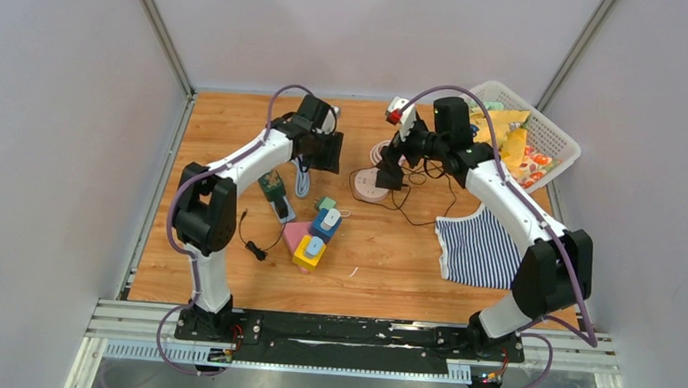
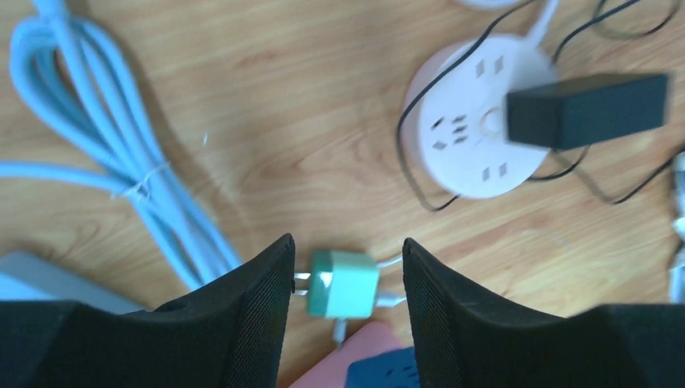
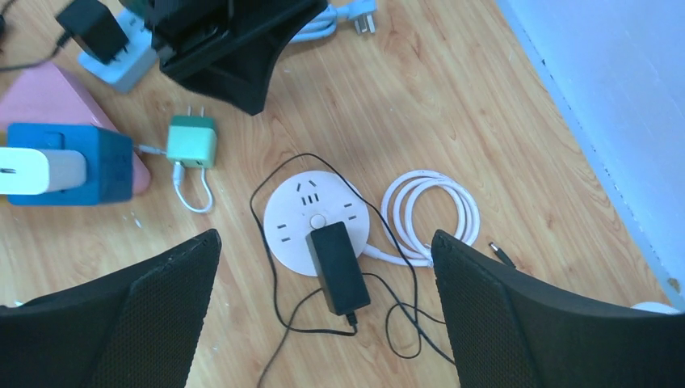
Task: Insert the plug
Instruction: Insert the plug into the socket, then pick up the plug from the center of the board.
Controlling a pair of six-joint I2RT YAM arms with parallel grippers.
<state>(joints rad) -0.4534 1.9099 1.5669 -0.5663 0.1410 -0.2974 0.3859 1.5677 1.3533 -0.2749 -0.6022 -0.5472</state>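
A round white power strip [image 1: 372, 185] lies on the wooden table, also in the left wrist view [image 2: 472, 121] and the right wrist view [image 3: 299, 214]. A black adapter [image 3: 338, 267] sits on its edge, its thin black cord looping around; I cannot tell if its prongs are seated. A small green plug cube [image 2: 343, 283] with bare prongs lies on the wood, also in the right wrist view [image 3: 191, 141]. My left gripper [image 2: 347, 242] is open, with the green cube between its fingers and below them. My right gripper [image 3: 325, 235] is open and empty above the strip and adapter.
A pink triangular strip [image 1: 298, 236] carries blue and yellow blocks beside the green cube. A light blue cable [image 2: 105, 137] lies at the left. A coiled white cable [image 3: 432, 210] lies beside the round strip. A striped cloth [image 1: 480, 246] and a white basket [image 1: 557, 138] are at the right.
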